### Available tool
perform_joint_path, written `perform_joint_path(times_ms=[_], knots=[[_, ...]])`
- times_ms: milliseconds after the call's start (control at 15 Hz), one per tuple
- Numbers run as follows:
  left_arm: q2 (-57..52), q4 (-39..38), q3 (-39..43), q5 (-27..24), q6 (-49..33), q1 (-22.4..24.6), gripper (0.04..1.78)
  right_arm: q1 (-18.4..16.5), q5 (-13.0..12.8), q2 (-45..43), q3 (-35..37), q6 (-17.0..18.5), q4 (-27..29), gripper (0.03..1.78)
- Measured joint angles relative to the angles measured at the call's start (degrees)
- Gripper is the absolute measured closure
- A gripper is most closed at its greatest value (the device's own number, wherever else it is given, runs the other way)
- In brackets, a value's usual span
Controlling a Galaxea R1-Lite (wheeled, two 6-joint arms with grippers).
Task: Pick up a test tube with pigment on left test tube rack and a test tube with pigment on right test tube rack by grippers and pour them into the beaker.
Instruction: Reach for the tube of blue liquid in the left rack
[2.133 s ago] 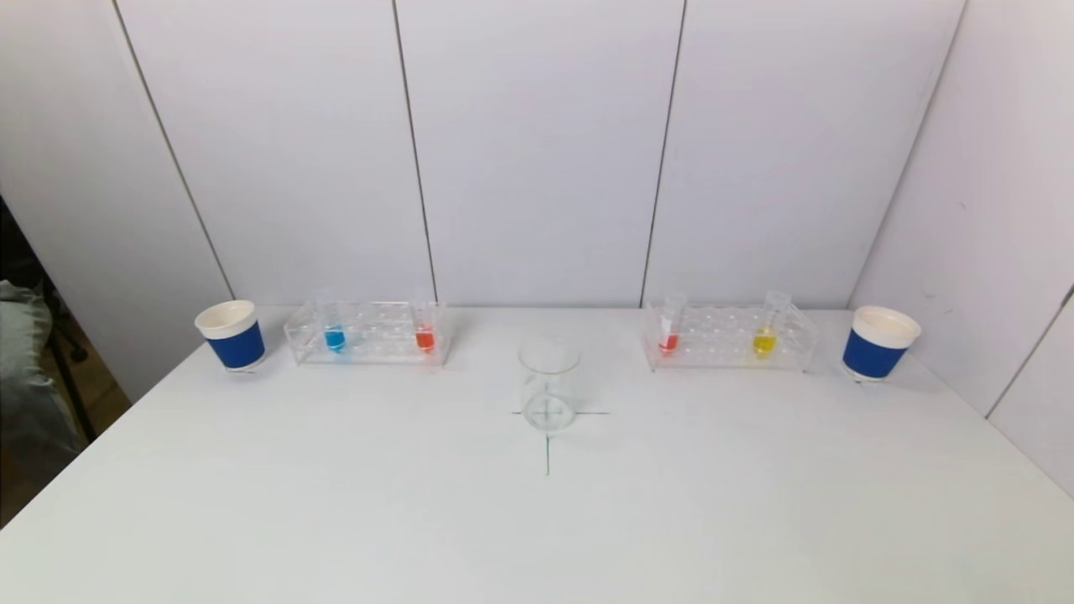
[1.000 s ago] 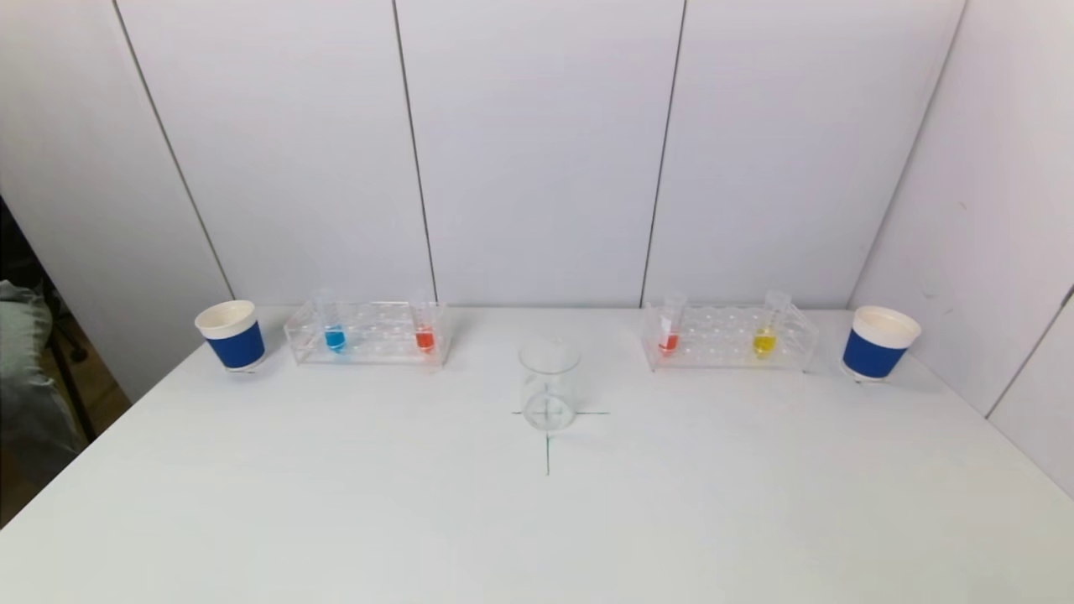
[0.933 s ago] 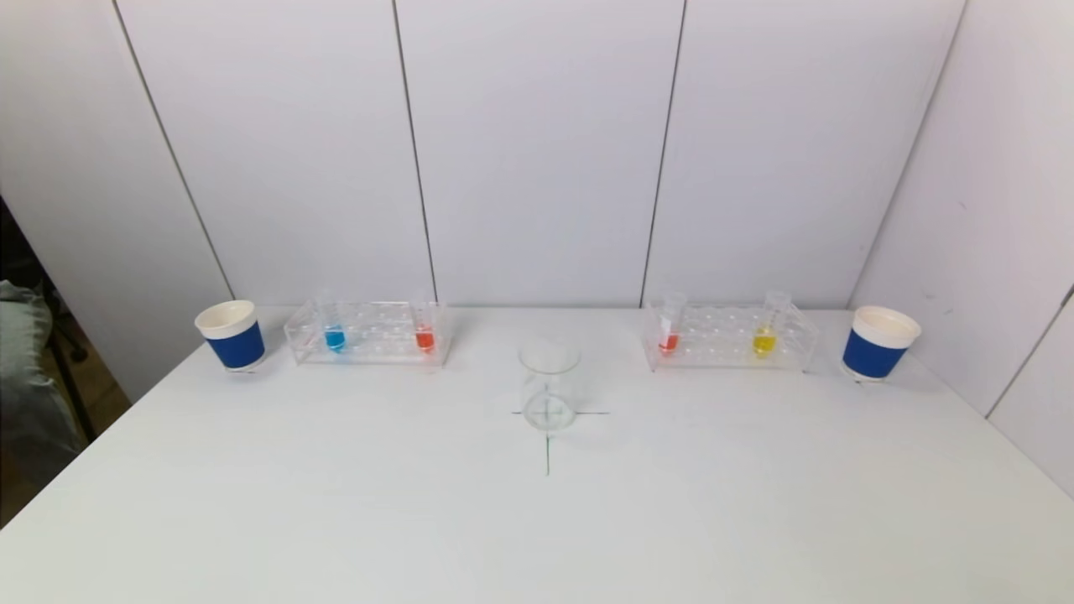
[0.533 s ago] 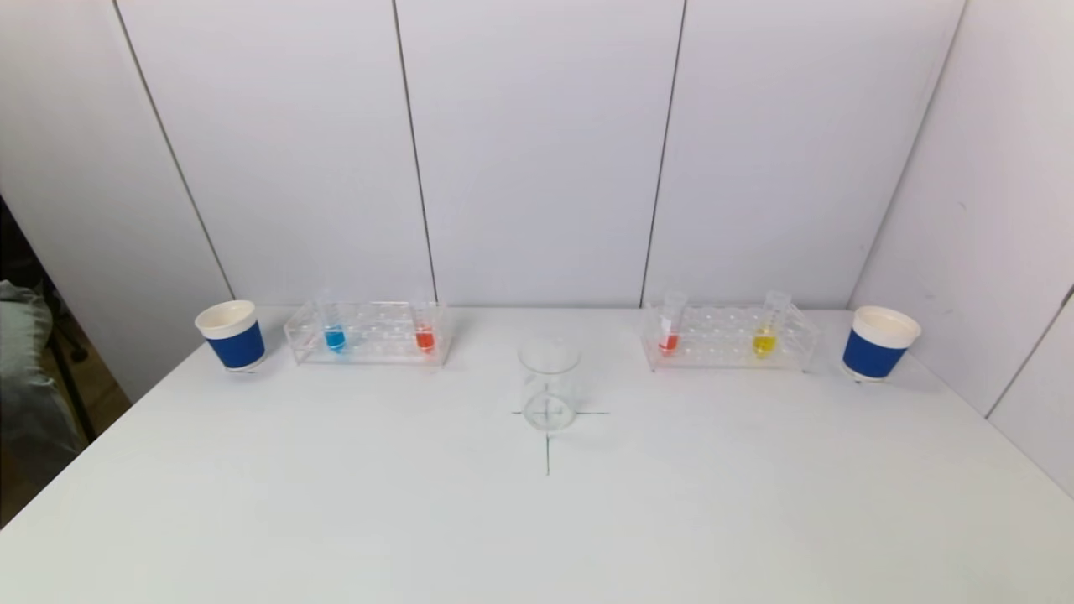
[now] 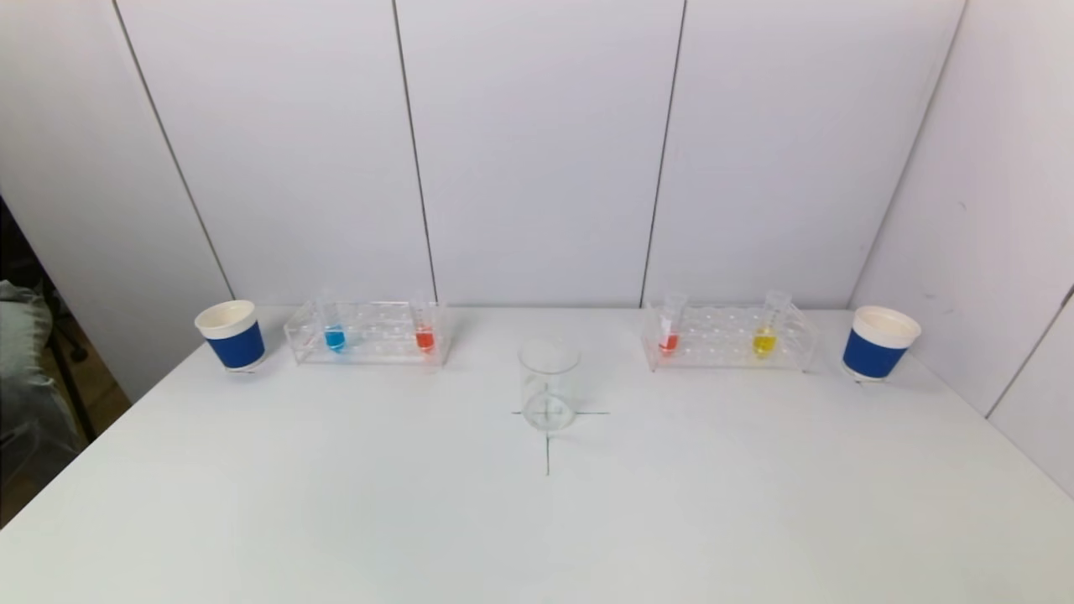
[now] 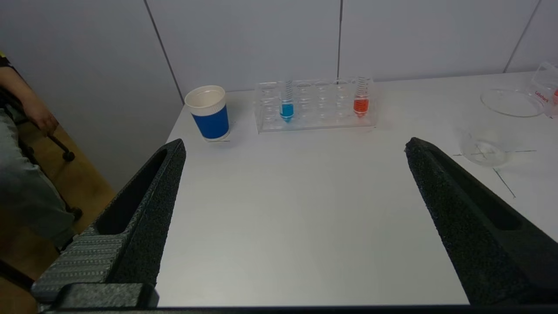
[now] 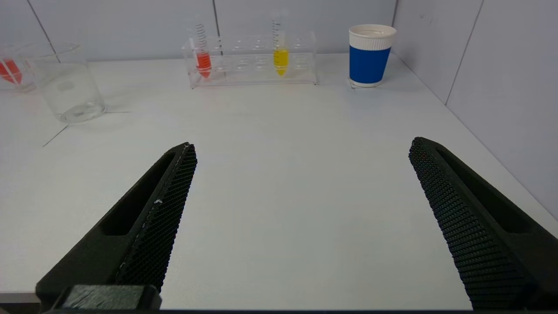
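Note:
The clear left test tube rack [image 5: 369,344] holds a blue-pigment tube [image 5: 334,335] and a red-pigment tube [image 5: 424,337]. On the right, a second clear test tube rack [image 5: 728,346] carries a red tube [image 5: 669,340] and a yellow tube [image 5: 764,340]. An empty glass beaker [image 5: 549,387] stands between them on a drawn cross. Neither arm shows in the head view. My left gripper [image 6: 294,146] is open over bare table, well short of its rack [image 6: 314,107]. The right gripper [image 7: 301,146] is open too, well short of its rack [image 7: 253,61].
A blue-banded paper cup [image 5: 232,335] stands at the left end of the table, another [image 5: 878,342] at the right end. White wall panels close the back and right side. A person's arm [image 6: 30,102] and legs show off the table's left edge.

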Motion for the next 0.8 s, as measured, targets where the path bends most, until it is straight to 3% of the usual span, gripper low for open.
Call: perform_joint_path(times_ms=[800], knots=[[32.72,-31.15,6.75,-2.85,-4.36,0.07,0.06,0.02,0.02,0.00,0.00,-0.02,0.00,0.04]])
